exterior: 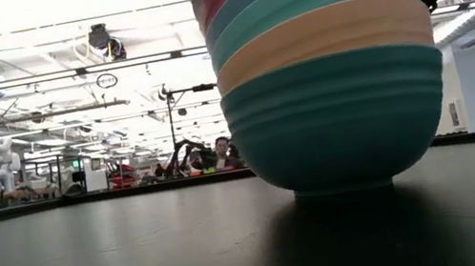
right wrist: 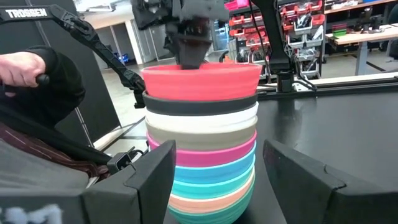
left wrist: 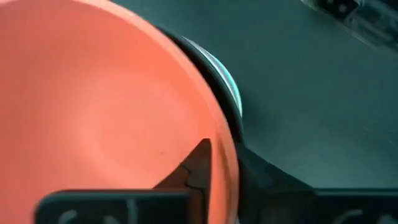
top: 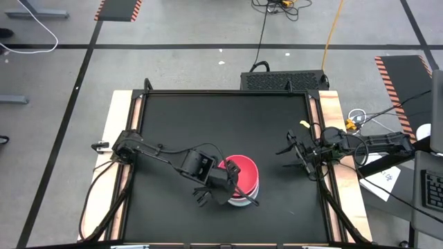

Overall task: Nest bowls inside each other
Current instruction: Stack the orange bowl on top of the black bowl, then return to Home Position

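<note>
Seating the red round plastic bowl (right wrist: pixel 202 81) atop the tall nested stack of plastic bowls (right wrist: pixel 202 158) near mid-worktop (top: pixel 173 124), left hand (top: pixel 223 188) pinching its rim, right hand (top: pixel 296 153) open at right; next, release and lift clear.

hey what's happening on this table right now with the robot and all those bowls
The robot is nesting plastic bowls into one stack on the black table. The left end effector is at the near rim of the red bowl, the top one, with one finger inside it. Under it sit black, white, taupe, magenta, blue, cyan and peach bowls, with a green one at the bottom. The right end effector waits open near the table's right edge, facing the stack.
</note>
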Tool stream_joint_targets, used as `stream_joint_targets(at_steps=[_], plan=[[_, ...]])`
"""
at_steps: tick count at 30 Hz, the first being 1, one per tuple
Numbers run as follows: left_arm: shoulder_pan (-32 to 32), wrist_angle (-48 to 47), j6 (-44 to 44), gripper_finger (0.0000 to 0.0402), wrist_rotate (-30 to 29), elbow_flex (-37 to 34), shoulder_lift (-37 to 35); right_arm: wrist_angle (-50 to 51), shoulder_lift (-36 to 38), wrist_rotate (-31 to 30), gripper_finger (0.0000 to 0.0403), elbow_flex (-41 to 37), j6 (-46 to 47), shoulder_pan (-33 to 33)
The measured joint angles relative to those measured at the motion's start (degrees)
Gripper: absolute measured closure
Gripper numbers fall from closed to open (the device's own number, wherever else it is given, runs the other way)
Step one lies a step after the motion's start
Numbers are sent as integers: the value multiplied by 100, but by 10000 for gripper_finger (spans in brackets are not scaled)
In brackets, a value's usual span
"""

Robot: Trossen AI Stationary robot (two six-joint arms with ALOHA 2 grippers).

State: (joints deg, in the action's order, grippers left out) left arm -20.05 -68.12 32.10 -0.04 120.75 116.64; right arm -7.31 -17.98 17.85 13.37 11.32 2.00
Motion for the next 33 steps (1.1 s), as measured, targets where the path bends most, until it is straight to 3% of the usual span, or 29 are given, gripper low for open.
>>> stream_joint_targets(at_steps=[11, 18, 23, 28, 33], plan=[[-37, 77, -142, 228, 321, 613, -20, 55, 0, 0, 167, 0, 0, 0], [-74, 66, -386, 198, 278, 611, -20, 122, 0, 2, 167, 0, -4, 0], [-259, 65, -377, 201, -371, 611, -21, 133, 2, 2, 167, 0, -36, 0], [-676, 142, -245, 201, -1544, 636, -107, -44, 45, -100, 167, 31, -268, 0], [-1092, -290, -337, 201, -1989, 1251, -231, 1219, 377, -681, 167, 663, -831, 0]])
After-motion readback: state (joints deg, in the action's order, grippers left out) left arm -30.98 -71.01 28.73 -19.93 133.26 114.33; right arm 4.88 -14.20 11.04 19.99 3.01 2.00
